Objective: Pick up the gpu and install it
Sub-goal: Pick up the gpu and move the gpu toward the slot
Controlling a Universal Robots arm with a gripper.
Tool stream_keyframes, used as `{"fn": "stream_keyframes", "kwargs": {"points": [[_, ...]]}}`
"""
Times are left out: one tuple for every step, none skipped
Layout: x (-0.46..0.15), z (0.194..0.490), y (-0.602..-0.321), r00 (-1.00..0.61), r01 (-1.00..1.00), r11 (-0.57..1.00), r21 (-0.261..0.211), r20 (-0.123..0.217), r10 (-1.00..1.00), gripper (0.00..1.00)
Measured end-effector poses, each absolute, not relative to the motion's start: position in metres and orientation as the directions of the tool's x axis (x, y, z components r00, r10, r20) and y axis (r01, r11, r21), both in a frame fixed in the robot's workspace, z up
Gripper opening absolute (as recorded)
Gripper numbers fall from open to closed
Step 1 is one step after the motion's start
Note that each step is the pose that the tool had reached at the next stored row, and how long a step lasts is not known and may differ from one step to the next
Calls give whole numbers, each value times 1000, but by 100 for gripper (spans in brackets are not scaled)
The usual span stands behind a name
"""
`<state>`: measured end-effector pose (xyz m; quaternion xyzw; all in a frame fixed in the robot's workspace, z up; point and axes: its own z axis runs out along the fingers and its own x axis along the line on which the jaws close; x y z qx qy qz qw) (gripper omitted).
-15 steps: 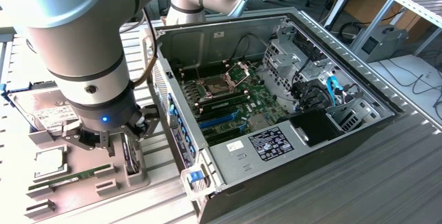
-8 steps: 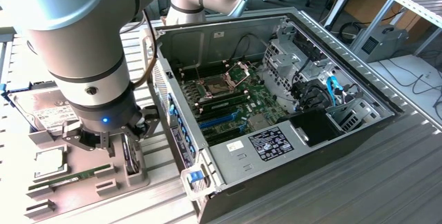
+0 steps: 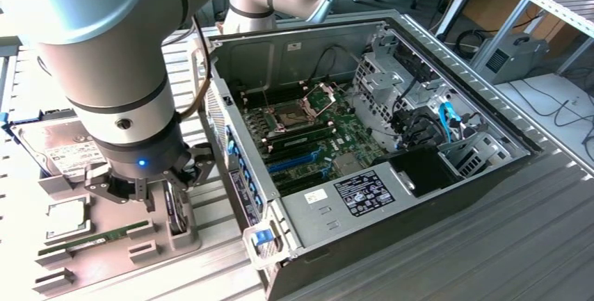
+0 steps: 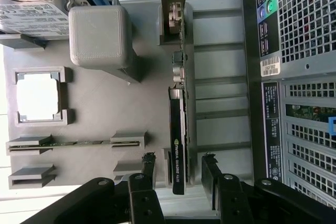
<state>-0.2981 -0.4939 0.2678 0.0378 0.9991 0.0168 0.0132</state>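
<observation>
The gpu (image 4: 178, 124) is a thin black card standing on edge in a slot of the grey holder plate (image 4: 105, 114), beside the computer case. My gripper (image 4: 178, 157) is open and straddles one end of the card. One fingertip (image 4: 148, 157) is on each side, with a gap to the card on both. In the exterior view the gripper (image 3: 153, 191) hangs low over the gpu (image 3: 174, 214), just off the exterior view's left of the open case (image 3: 278, 44). The motherboard's blue expansion slots (image 3: 295, 159) lie inside the case.
On the holder plate also lie a silver hard drive (image 3: 60, 151), a square processor (image 4: 37, 95) and a green memory stick (image 4: 73, 142). A grey block (image 4: 100, 36) rises near the gpu. The case's perforated wall (image 4: 304, 24) stands close beside the gripper.
</observation>
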Motion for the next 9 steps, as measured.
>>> {"fn": "stream_keyframes", "kwargs": {"points": [[-298,268,-494,-997,75,997,35,-25,76,48],[-298,267,-494,-997,75,997,35,-25,76,48],[-298,267,-494,-997,75,997,35,-25,76,48],[-298,267,-494,-997,75,997,35,-25,76,48],[-298,266,-494,-997,75,997,35,-25,76,48],[-298,266,-494,-997,75,997,35,-25,76,48],[-298,266,-494,-997,75,997,35,-25,76,48],[-298,265,-494,-997,75,997,35,-25,76,48],[-298,265,-494,-997,75,997,35,-25,76,48]]}}
